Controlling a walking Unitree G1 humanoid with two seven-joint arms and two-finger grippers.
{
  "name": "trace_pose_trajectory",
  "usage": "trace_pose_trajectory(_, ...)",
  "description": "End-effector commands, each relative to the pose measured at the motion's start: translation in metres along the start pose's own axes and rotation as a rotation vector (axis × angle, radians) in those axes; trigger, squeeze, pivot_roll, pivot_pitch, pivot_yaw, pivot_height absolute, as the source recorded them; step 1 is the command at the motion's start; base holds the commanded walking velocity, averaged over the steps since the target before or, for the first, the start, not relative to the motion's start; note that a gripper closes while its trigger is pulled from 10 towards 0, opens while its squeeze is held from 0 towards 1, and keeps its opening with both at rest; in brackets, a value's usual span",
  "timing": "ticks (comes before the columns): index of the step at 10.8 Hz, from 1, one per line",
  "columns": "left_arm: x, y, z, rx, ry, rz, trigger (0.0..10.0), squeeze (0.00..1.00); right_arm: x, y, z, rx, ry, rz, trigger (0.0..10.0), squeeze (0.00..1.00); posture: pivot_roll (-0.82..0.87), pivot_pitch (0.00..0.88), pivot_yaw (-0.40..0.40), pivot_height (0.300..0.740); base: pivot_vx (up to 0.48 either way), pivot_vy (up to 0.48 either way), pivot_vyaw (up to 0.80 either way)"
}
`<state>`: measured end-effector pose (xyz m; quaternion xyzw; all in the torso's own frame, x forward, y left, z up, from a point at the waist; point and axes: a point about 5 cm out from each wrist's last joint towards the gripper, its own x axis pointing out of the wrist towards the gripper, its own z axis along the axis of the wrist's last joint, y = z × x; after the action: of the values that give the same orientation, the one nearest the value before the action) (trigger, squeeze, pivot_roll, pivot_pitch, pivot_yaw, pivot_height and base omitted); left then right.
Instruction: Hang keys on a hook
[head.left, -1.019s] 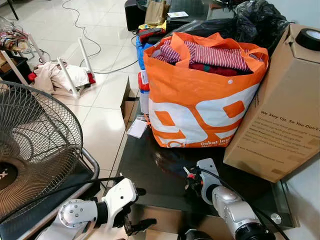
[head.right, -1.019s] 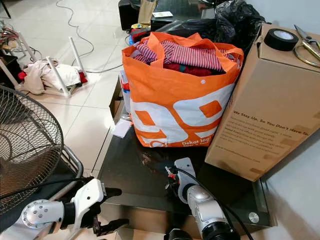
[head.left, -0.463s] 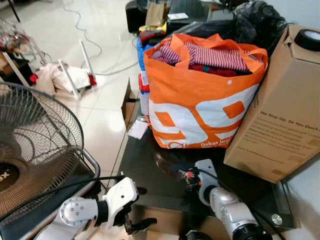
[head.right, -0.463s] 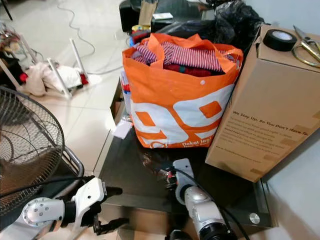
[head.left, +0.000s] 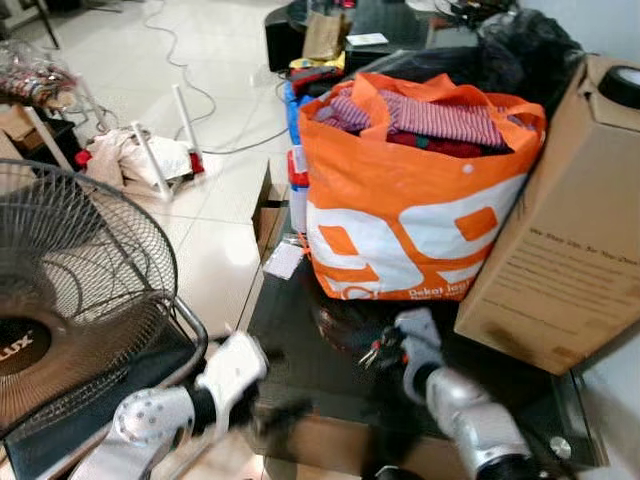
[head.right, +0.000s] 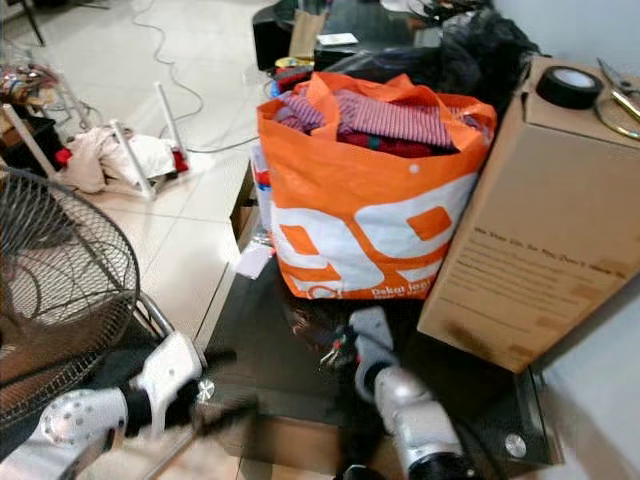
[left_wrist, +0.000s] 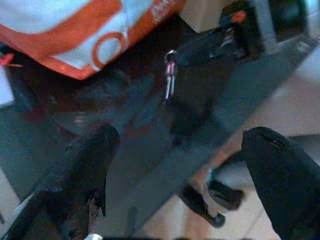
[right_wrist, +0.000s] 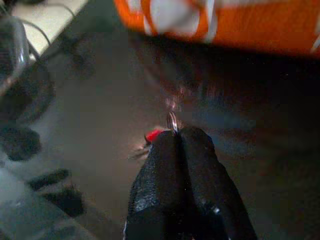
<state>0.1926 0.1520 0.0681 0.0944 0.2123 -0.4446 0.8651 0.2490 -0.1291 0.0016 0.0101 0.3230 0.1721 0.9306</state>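
Note:
A small bunch of keys (head.left: 371, 353) with a red tag hangs from my right gripper (head.left: 386, 349), which is shut on the key ring (right_wrist: 172, 121). It hovers just above the dark glass table (head.left: 300, 335), in front of the orange bag (head.left: 415, 215). From the left wrist view the keys (left_wrist: 170, 81) dangle below the right gripper's black fingers. My left gripper (head.left: 272, 388) is open and blurred, low at the table's near left edge, with nothing between its fingers (left_wrist: 87, 167).
A cardboard box (head.left: 565, 260) stands right of the bag, with a tape roll (head.right: 568, 87) and scissors (head.right: 620, 85) on top. A fan grille (head.left: 75, 290) rises at the left. Tiled floor with cables and a rack of clothes (head.left: 140, 155) lies beyond.
The whole view has shifted slightly and gone blurred. My left arm is smeared by motion near the table edge. The right gripper stays shut on the keys in about the same place.

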Motion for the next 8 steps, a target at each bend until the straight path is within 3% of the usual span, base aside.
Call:
trace_pose_trajectory(1,-0.001,0.006,0.004,-0.007,-0.028,0.052,10.0,0.0,-0.003,-0.003,0.009,0.008,-0.034,0.002,0.0,0.0,-0.02,0.0,0.003,0.74,0.0,0.0,0.0)
trace_pose_trajectory(2,0.0,0.01,0.01,-0.018,-0.067,0.096,10.0,0.0,-0.007,-0.006,0.021,0.012,-0.093,0.007,0.0,0.0,-0.01,0.0,-0.002,0.74,0.0,0.0,0.0)
trace_pose_trajectory(4,0.007,0.024,0.04,-0.094,-0.241,0.304,10.0,0.0,-0.028,-0.01,0.05,-0.019,-0.278,0.042,0.0,0.0,0.01,0.0,-0.009,0.74,0.0,0.0,0.0)
trace_pose_trajectory(6,0.0,0.031,0.053,-0.061,-0.305,0.444,10.0,0.0,-0.048,-0.016,0.069,-0.048,-0.376,-0.003,0.0,0.0,0.02,0.0,-0.027,0.74,0.0,0.0,0.0)
trace_pose_trajectory(7,-0.009,0.035,0.061,-0.022,-0.322,0.538,10.0,0.0,-0.064,-0.019,0.084,-0.039,-0.435,-0.046,5.4,0.0,0.04,0.0,-0.062,0.74,0.0,0.0,0.0)
trace_pose_trajectory(8,-0.013,0.038,0.063,-0.022,-0.317,0.59,10.0,0.0,-0.07,-0.019,0.094,-0.019,-0.469,-0.08,10.0,0.0,0.06,0.0,-0.075,0.74,0.0,0.0,0.0)
